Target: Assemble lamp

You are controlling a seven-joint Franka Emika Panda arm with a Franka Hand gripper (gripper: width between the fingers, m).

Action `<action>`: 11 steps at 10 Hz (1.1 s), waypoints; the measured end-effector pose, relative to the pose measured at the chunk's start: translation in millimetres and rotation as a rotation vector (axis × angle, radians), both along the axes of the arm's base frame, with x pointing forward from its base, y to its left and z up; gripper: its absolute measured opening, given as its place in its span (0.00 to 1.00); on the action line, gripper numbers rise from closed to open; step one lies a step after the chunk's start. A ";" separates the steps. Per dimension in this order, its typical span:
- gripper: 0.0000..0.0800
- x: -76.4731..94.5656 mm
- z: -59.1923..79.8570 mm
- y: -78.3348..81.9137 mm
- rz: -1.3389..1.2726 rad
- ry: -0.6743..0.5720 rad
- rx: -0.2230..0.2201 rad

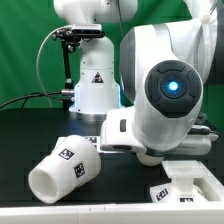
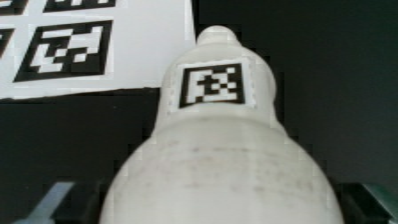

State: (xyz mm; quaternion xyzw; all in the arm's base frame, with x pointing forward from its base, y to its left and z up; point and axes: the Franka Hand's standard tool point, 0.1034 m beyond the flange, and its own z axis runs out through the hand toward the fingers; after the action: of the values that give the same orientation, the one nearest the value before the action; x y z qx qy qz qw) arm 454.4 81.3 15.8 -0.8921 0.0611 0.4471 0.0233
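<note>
In the wrist view the white round-headed bulb (image 2: 214, 140) fills the middle, with a square tag on its neck and its narrow end pointing away from the camera. My gripper (image 2: 214, 215) is shut on its wide body, with a dark finger (image 2: 45, 205) showing on each side. In the exterior view the arm's big white joint hides most of the gripper, but part of the bulb shows below it. The tapered shade (image 1: 62, 168) lies on its side on the black table at the exterior view's lower left. The blocky base (image 1: 185, 185) sits at the lower right, just below the arm.
The marker board (image 2: 80, 45) lies on the table beyond the bulb's tip. The white robot pedestal (image 1: 92, 85) with a triangle sticker stands at the back, a cable and a camera stand beside it. A green backdrop closes the rear.
</note>
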 end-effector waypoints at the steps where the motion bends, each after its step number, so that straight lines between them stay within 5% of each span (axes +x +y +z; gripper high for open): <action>1: 0.72 2.7 3.4 0.7 0.001 -0.007 0.001; 3: 0.72 21.9 24.5 1.6 0.024 -0.045 0.019; 7: 0.72 73.3 99.8 4.2 0.045 -0.257 0.053; 11: 0.72 87.7 99.9 9.4 0.018 -0.525 0.024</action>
State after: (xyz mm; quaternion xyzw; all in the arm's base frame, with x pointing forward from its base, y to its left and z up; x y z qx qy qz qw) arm 542.1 90.7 115.7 -0.9777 0.0398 0.2011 0.0452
